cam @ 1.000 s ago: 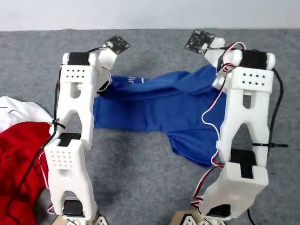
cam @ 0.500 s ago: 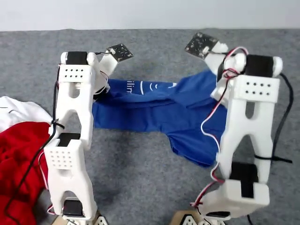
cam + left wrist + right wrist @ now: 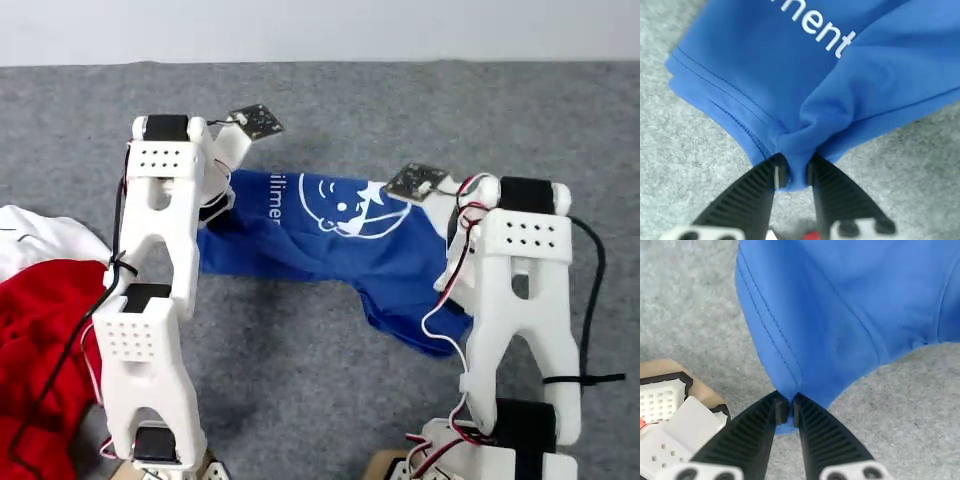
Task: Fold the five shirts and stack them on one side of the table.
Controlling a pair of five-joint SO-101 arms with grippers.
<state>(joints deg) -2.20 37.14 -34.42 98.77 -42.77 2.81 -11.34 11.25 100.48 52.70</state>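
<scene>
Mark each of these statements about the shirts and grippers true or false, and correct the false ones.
1. The left gripper is shut on a bunched edge of the blue shirt. True.
2. The right gripper hangs open above the table. False: it is shut on a stitched hem of the blue shirt.
3. A white graphic on the blue shirt faces up. True.
4. The red shirt lies folded on top of the blue shirt. False: it lies crumpled off to one side, next to the white shirt.
</scene>
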